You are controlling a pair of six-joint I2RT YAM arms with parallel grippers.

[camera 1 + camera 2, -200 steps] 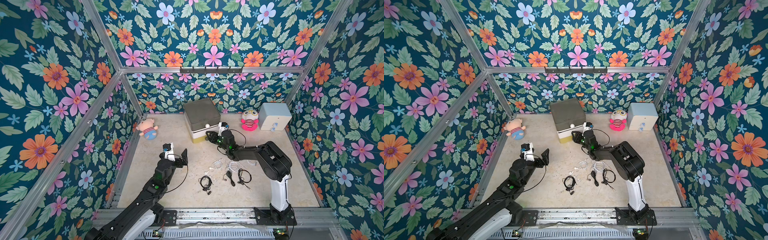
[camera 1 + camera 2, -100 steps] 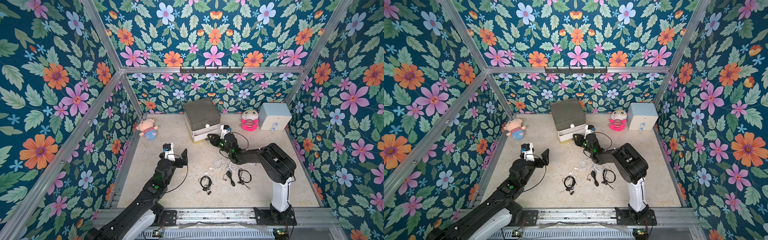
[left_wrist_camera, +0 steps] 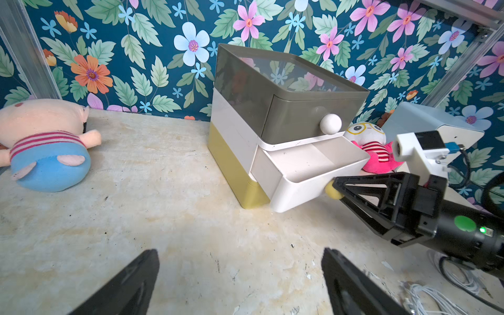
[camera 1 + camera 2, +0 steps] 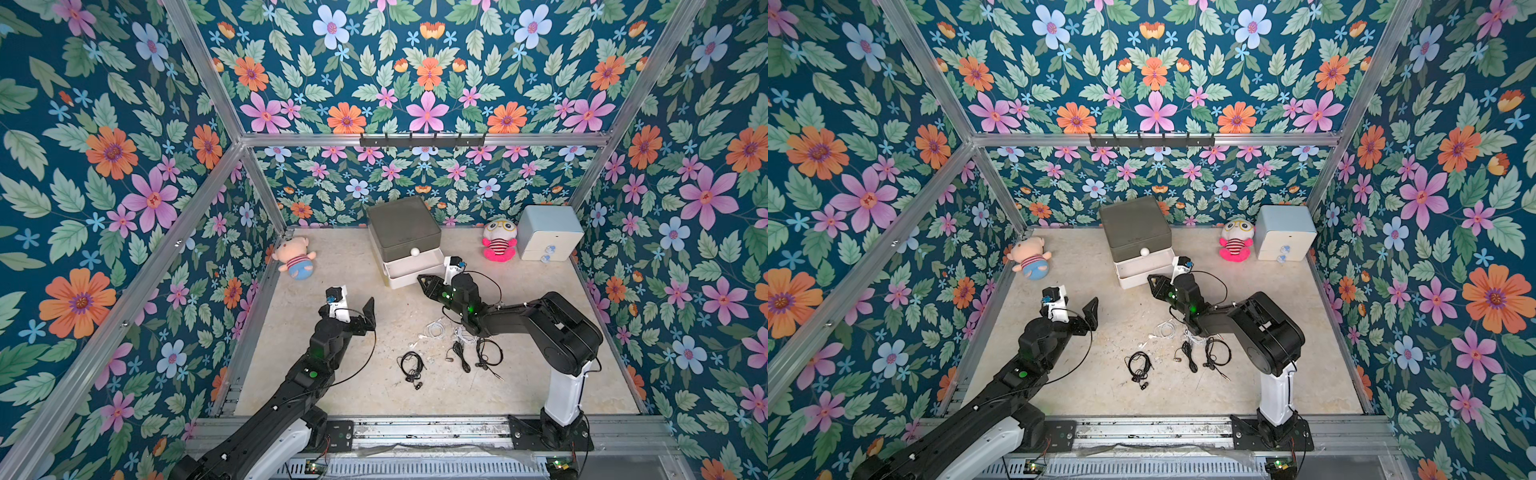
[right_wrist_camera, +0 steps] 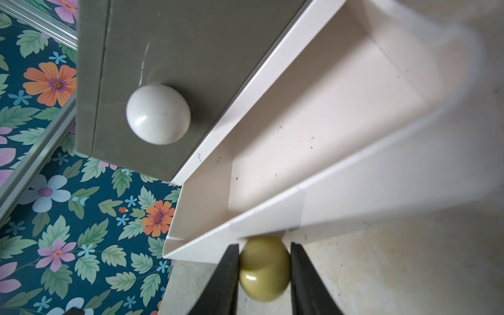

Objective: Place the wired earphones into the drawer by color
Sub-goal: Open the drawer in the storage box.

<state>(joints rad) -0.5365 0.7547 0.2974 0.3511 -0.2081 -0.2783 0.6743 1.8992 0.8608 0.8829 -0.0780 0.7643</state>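
The drawer [image 4: 403, 232] [image 4: 1133, 226], a chest with dark grey, white and yellow tiers, stands at the back. Its white middle tray [image 4: 411, 270] [image 3: 308, 169] [image 5: 313, 122] is pulled out and holds nothing. My right gripper [image 4: 422, 279] [image 4: 1152, 280] [image 5: 264, 245] is shut on that tray's yellow-green ball knob [image 5: 264, 270] [image 3: 331, 191]. White wired earphones [image 4: 434, 330] [image 4: 1165, 330] [image 3: 433, 297] and three black coils [image 4: 411, 363] [image 4: 1139, 365] lie on the floor near the right arm. My left gripper [image 4: 355, 309] [image 4: 1075, 316] [image 3: 240, 253] hangs open over bare floor, left of the cords.
A pig plush [image 4: 296, 262] [image 3: 46, 147] lies at the back left. A pink striped plush [image 4: 498, 241] and a pale blue two-drawer chest [image 4: 548, 239] stand at the back right. Flowered walls close in three sides.
The right gripper has drawn back toward the front with the knob, and the white tray has slid out of the chest. The left arm has stayed still.
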